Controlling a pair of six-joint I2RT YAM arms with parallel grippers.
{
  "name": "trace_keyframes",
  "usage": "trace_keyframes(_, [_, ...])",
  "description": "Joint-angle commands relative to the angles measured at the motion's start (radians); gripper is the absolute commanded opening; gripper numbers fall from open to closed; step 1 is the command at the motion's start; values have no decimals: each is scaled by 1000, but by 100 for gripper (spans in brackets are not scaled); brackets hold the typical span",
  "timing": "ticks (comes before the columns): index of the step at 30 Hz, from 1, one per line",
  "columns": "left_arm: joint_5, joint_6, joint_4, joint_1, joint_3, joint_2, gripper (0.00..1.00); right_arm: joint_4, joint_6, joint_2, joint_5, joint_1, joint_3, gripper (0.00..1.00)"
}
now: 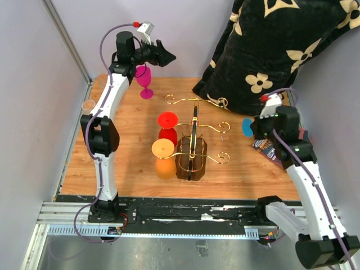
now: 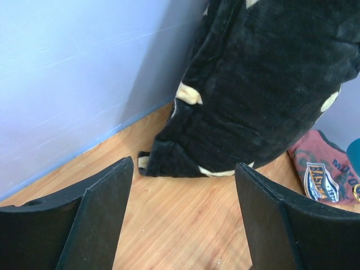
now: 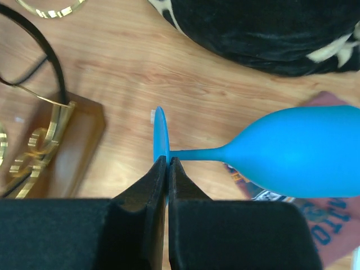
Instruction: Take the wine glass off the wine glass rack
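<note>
Right wrist: right claw point(image 3: 168, 162) pinched tight on blue glass point(image 3: 304, 151) foot rim | glass clear of rack point(image 1: 191, 160), at its 3 o'clock | left claw point(image 2: 184, 166) wide open, empty | risk: thin edge grip lets glass swivel, drop.

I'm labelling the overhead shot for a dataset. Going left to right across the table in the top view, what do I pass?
A magenta wine glass standing upright → a red wine glass hanging upside down → the gold wire wine glass rack with its dark brown base → a blue wine glass held by the right gripper, jaws shut.
</note>
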Motion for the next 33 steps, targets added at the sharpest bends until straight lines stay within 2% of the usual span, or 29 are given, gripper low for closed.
trace_keyframes(1, [-72, -26, -26, 0, -10, -113, 78, 183, -281, 8, 385, 184, -102, 1])
trace_keyframes(6, [-122, -70, 80, 0, -188, -265, 79, 546, -605, -68, 496, 227, -373, 1])
trace_keyframes(10, [-127, -97, 71, 0, -205, -295, 79, 734, -776, -97, 538, 228, -525, 1])
trace_keyframes(17, [-117, -117, 68, -1, -247, -313, 77, 893, -915, -18, 554, 226, -680, 1])
trace_keyframes(22, [-147, -54, 4, -1, -229, -321, 77, 968, -972, 107, 578, 228, -689, 1])
trace_keyframes(29, [-153, -48, -12, -2, -250, -339, 78, 1099, -1062, 272, 602, 290, -713, 1])
trace_keyframes(33, [-157, -47, 5, -1, -295, -379, 78, 1125, -1047, 354, 615, 300, -711, 1])
